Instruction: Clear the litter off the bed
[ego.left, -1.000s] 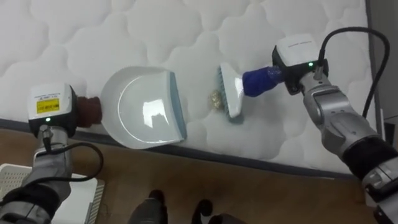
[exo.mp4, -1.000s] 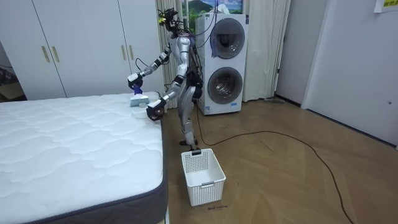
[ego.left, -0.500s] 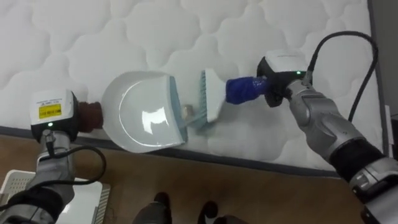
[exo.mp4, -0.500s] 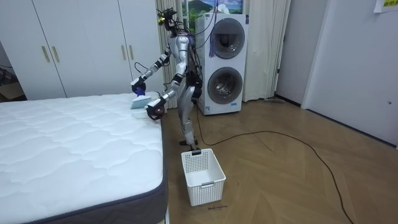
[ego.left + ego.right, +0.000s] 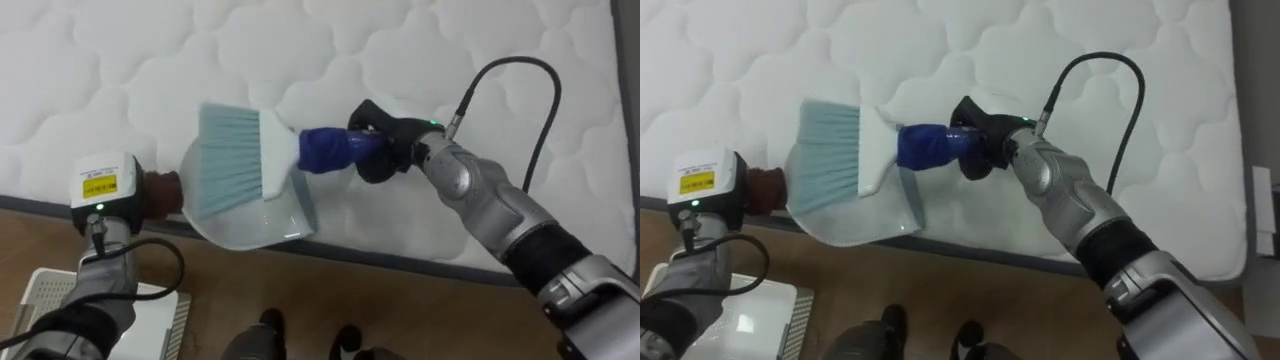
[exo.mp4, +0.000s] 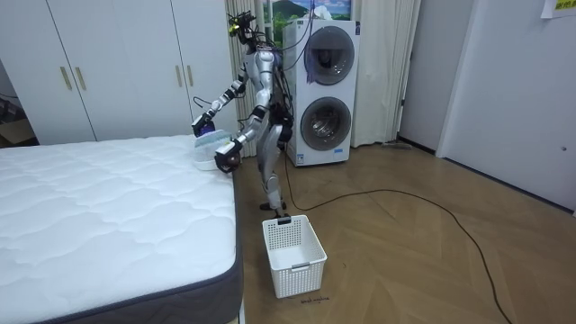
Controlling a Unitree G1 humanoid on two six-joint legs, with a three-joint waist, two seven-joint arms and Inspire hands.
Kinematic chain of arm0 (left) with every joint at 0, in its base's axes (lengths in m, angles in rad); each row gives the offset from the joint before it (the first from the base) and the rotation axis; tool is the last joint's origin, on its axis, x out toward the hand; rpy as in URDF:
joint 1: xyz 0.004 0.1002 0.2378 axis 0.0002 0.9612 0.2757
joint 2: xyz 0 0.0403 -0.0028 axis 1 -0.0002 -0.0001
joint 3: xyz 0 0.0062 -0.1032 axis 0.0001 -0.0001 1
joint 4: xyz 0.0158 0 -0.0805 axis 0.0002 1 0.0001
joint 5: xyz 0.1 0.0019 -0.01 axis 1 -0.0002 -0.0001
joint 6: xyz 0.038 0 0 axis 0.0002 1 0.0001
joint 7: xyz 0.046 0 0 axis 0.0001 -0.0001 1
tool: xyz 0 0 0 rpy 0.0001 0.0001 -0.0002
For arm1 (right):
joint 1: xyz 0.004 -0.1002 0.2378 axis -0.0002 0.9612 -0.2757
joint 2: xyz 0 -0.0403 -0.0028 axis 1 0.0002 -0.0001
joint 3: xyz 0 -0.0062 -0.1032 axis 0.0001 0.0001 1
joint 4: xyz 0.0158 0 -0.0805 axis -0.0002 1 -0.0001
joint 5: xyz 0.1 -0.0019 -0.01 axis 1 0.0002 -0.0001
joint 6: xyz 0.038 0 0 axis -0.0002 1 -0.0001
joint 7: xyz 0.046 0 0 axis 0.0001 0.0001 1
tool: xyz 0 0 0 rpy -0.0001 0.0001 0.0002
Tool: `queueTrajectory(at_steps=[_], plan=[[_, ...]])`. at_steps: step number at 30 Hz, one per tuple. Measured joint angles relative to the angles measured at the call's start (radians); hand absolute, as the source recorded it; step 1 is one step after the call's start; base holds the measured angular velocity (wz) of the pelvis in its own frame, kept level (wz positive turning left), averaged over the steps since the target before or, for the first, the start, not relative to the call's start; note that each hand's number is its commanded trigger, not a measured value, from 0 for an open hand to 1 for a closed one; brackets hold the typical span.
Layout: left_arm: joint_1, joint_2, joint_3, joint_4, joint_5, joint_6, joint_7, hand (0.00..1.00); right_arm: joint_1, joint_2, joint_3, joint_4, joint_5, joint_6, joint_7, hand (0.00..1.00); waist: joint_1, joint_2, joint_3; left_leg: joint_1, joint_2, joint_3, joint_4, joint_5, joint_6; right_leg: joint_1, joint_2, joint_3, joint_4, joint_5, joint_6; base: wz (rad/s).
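Quilted white mattress [image 5: 120, 60] covers the bed, and the robot stands on the wooden floor [image 6: 405, 243] at the bed's side, close to its corner, with stacked washing machines [image 6: 328, 90] behind it and a white wardrobe [image 6: 117, 63] along the wall. It leans a little over the mattress with both arms out.

A pale dustpan [image 5: 255, 225] lies at the bed's edge nearest the robot, its open mouth turned toward the robot's right and its dark brown handle pointing to the left. The left hand [image 5: 103, 187] is at the end of that handle. Its fingers are hidden beneath the back of the hand, so I cannot tell whether they are clenched on the handle.

The right hand [image 5: 385, 150] reaches in from the right, its dark fingers [image 5: 368, 115] wrapped round the blue handle of a brush [image 5: 250, 155]. The brush lies across the dustpan: its white head and light blue bristles sit over the pan's bowl, with the bristle tips pointing toward the dustpan's handle.

A white plastic basket [image 6: 295, 255] stands on the floor beside the bed, near the robot's feet.
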State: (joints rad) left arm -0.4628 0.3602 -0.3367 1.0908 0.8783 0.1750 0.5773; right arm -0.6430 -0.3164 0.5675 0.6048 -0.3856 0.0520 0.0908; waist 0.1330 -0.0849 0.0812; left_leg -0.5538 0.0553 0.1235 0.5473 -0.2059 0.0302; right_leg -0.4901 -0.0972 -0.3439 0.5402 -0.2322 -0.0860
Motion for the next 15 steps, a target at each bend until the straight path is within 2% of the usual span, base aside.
queueTrajectory(at_steps=[7,15], plan=[[0.000,-0.001,0.000,0.028,0.010,-0.016,0.001,1.00,0.000,0.008,0.000,-0.001,0.029,-0.011,0.000,1.00,-0.009,0.000,0.0003,0.004,-0.015,-0.012,-0.001,0.003,0.005,0.000,-0.013,0.000,0.015,-0.003,0.005,0.03],[0.001,-0.003,-0.001,0.030,0.010,-0.016,0.004,1.00,0.000,0.011,-0.001,-0.015,0.032,-0.030,-0.002,1.00,-0.011,0.005,0.0000,0.006,-0.017,-0.016,-0.002,0.003,0.005,0.000,-0.014,0.001,0.017,-0.005,0.003,0.00]])
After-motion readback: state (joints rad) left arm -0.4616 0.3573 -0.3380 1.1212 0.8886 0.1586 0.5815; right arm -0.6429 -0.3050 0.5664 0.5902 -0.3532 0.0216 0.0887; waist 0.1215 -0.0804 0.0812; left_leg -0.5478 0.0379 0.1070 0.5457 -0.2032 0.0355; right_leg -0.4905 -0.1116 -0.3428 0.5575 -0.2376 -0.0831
